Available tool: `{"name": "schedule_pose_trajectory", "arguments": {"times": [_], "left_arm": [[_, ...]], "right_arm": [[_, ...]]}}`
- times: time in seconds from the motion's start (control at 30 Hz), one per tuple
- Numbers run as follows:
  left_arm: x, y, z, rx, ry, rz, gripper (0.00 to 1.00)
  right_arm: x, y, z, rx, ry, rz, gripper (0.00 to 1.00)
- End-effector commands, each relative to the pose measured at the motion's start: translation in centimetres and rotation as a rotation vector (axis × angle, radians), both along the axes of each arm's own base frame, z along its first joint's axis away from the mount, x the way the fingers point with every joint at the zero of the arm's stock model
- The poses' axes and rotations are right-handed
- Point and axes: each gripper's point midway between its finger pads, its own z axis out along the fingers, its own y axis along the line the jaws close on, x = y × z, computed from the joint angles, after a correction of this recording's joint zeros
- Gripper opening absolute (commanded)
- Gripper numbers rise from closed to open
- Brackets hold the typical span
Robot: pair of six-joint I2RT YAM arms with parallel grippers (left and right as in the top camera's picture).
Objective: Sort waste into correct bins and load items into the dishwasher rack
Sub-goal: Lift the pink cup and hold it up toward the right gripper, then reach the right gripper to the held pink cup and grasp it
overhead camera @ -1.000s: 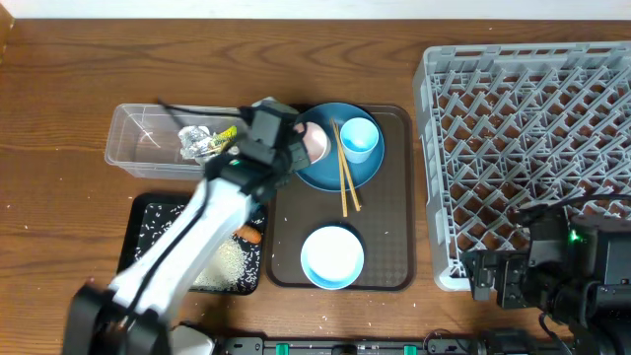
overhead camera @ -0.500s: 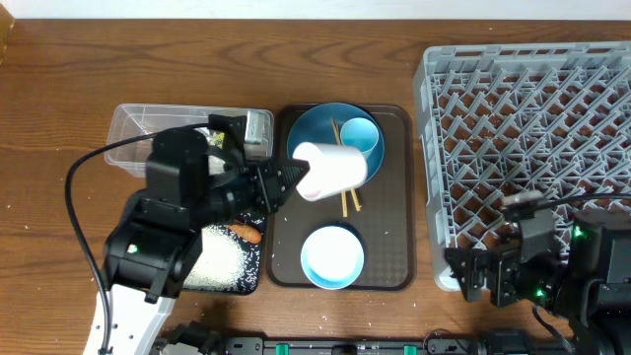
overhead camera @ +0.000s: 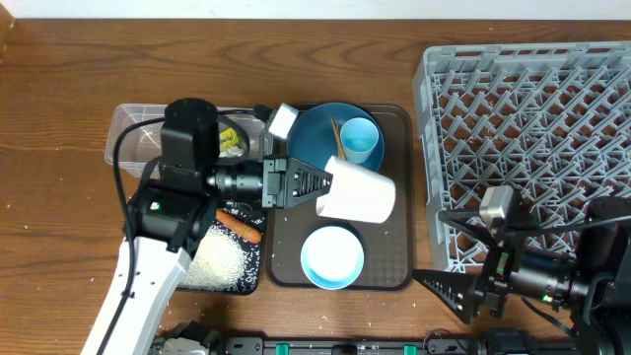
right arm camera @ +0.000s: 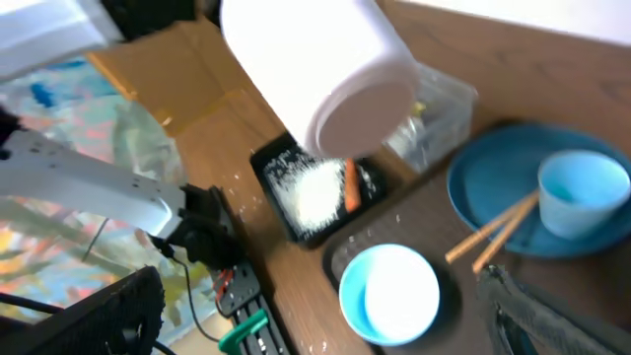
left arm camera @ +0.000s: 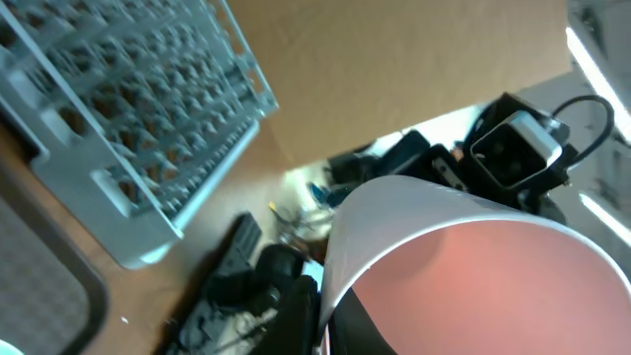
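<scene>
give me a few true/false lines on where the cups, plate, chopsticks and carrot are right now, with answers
1. The left gripper holds the white cup on its side above the brown tray. True.
2. The blue plate stands in the dishwasher rack. False: the plate lies on the brown tray, and no dish shows in the rack.
3. The chopsticks lie across the blue plate beside the small blue cup. True.
4. The carrot piece is in the clear tub. False: it lies in the black tray with the rice.
</scene>
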Motion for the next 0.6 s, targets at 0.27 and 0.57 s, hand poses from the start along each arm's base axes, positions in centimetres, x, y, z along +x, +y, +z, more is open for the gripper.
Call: {"name": "schedule_pose_trajectory", "arguments": {"times": [0.27,0.57], "left_arm": [[-2.5,-1.4,2.0,-0.057,-0.039,-0.139,0.06],[-2.6,-1.6,2.3,-0.064,-0.046,-0.145,0.06]], "right_arm": [[0.5,0.6,-0.8,0.031,-0.040,0.077,0.99],[0.0,1.7,-1.0,0.167,-0.078,0.224,0.99]]}}
